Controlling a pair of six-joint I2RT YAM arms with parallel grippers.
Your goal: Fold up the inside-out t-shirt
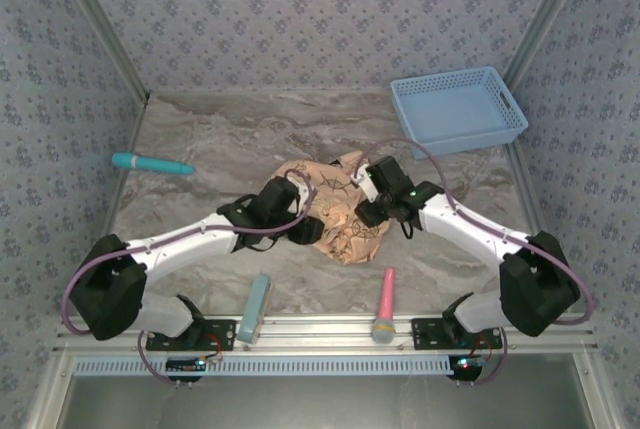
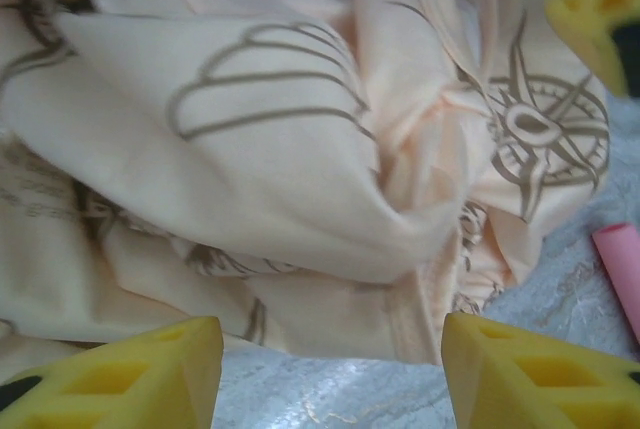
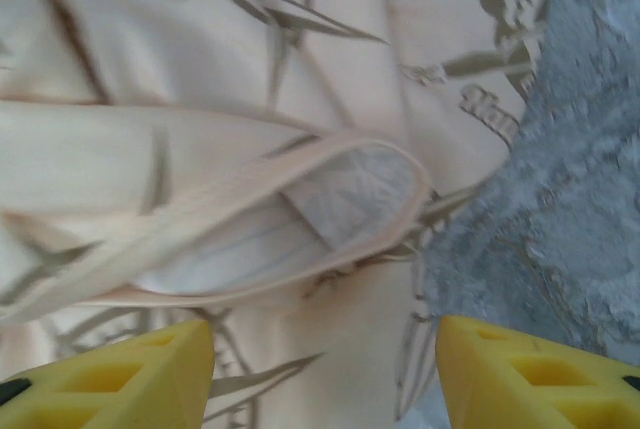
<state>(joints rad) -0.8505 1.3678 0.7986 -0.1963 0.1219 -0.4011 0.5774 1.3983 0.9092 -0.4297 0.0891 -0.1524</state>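
- Your left hand (image 2: 330, 374) is open, empty, at the edge of the crumpled inside-out t-shirt (image 2: 250, 169).
- Your right hand (image 3: 325, 374) is open too, empty, over a hemmed opening.

The inside-out t-shirt (image 1: 345, 232) lies in a crumpled heap in the middle of the surface (image 1: 210, 139). It is soft peach cloth with faded brown compass drawings all over. It is bunched up in many folds. One hemmed opening gapes, showing pale cloth inside.
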